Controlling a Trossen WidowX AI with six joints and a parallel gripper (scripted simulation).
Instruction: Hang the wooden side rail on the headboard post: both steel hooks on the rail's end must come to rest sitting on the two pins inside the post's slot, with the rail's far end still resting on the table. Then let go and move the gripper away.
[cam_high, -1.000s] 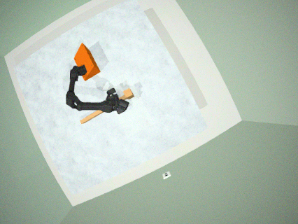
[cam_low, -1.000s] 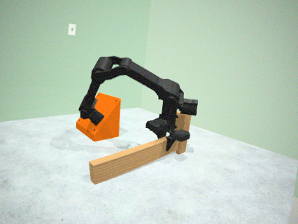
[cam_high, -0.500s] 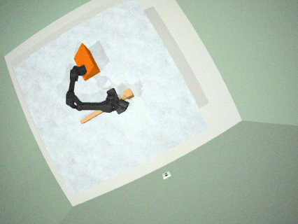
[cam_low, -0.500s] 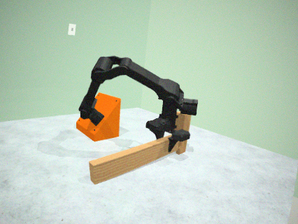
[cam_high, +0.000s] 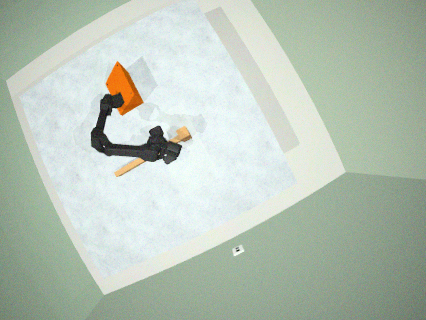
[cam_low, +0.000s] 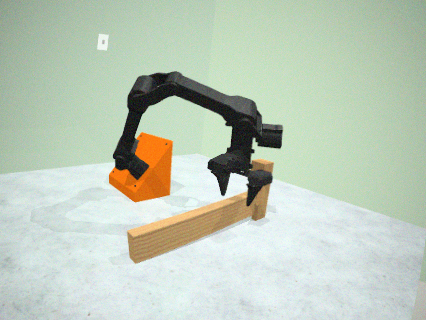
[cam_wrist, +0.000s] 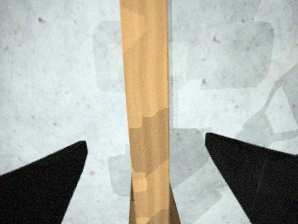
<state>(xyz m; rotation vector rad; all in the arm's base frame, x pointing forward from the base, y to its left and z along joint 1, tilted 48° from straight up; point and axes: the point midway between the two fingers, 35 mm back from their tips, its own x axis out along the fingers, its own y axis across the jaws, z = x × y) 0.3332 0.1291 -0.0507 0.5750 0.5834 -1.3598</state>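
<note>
The wooden side rail (cam_high: 129, 167) (cam_low: 185, 230) (cam_wrist: 145, 75) stands on its narrow edge, with its far end down on the table. Its other end meets the upright headboard post (cam_high: 184, 134) (cam_low: 263, 166), which stands on the table. The hooks, the slot and the pins are hidden, so their seating cannot be seen. My gripper (cam_low: 235, 199) (cam_wrist: 147, 142) is wide open. One finger is on each side of the rail, with a gap on both sides, and the fingertips are near the height of the rail's top edge, close to the post.
An orange wedge-shaped block (cam_high: 124, 90) (cam_low: 156, 167) is the arm's base, away from the rail. The arm arches over from the base to the rail's post end. The post rises close beside the gripper.
</note>
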